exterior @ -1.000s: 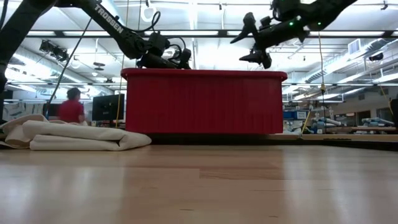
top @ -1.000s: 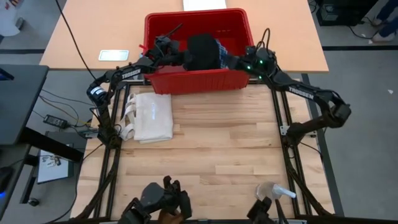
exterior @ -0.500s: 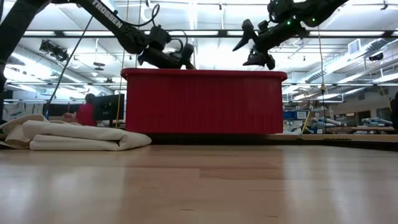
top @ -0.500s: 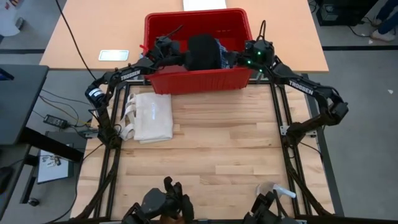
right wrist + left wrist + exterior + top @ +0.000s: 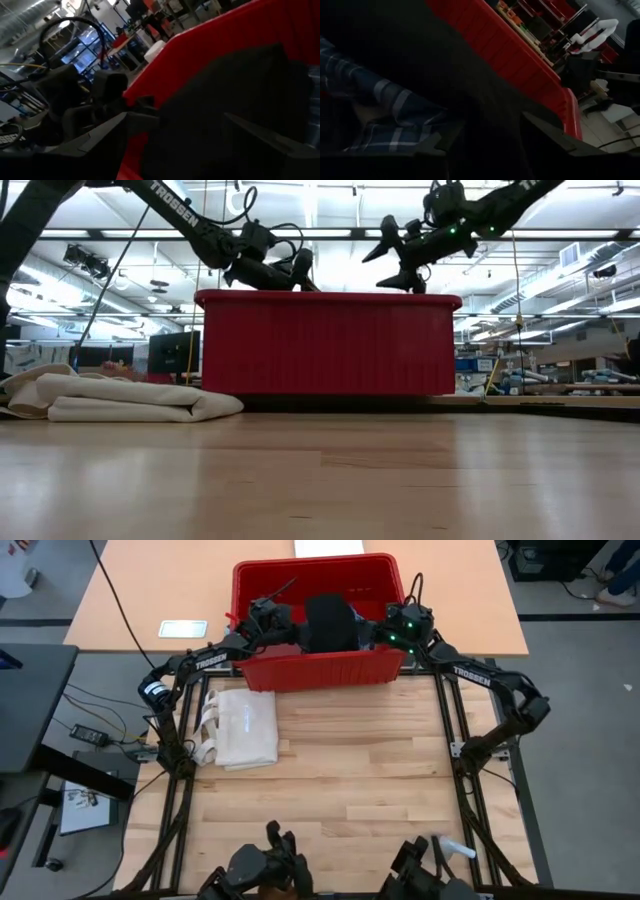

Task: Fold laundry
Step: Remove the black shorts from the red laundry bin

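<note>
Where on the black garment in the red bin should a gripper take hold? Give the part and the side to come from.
Probably the top of the mound. The black garment is heaped in the red bin, above the plaid garment. Come down from above, since the bin walls block a level approach. The left gripper and right gripper flank it at the rim, so a pinch on either upper shoulder suits.

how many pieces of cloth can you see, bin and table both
3. A black garment and a blue plaid one beside it lie in the red bin; a folded cream cloth lies on the table's left side. The bin may hide more.
</note>
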Robot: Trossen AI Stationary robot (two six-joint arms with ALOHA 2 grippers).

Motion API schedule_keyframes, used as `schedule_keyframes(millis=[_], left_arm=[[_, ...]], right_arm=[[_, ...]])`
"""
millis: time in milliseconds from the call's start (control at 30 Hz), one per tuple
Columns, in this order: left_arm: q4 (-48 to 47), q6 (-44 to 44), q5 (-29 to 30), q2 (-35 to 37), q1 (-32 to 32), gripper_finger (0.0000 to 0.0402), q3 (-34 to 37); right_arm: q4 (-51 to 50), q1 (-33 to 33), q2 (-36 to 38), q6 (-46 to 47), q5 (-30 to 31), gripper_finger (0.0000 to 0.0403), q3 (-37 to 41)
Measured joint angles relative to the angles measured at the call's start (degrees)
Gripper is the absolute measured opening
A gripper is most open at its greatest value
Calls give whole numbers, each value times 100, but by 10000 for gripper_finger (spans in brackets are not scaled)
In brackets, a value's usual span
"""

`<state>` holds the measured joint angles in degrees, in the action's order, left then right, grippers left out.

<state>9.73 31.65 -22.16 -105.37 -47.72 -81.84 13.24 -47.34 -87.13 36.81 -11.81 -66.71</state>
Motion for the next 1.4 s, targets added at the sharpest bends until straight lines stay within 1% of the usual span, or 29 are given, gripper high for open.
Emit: schedule_keyframes(millis=[67,233,300,433,500,567,800,967,1167,1267,1400], left_arm=[[-58,-116,105,1,-1,178,0],[-379,-669,622,9,8,178,0],[-419,-721,700,9,8,178,2],[-376,-376,681,9,-30,178,2],[-317,-147,575,9,-67,178,2],[-231,-102,553,9,-98,178,2],[444,-102,537,9,-132,178,7],[725,-494,539,9,-119,178,4],[537,-102,539,12,-133,178,4],[162,-16,541,18,-136,178,4],[-393,656,431,-50,-178,178,2]], right_arm=[[-9,-43,-57,-99,54,322,1],[-86,-189,-199,-294,104,322,5],[-82,-217,-210,-380,234,320,8],[-36,-237,-217,-360,275,314,8],[-5,-235,-217,-356,271,311,7],[-2,-231,-217,-343,210,307,6],[-2,-174,-217,-318,140,298,5],[-1,-176,-217,-203,140,295,5],[-3,-174,-217,-181,127,295,8],[-1,-174,-217,-114,120,295,7],[7,-167,-217,-98,122,295,5]])
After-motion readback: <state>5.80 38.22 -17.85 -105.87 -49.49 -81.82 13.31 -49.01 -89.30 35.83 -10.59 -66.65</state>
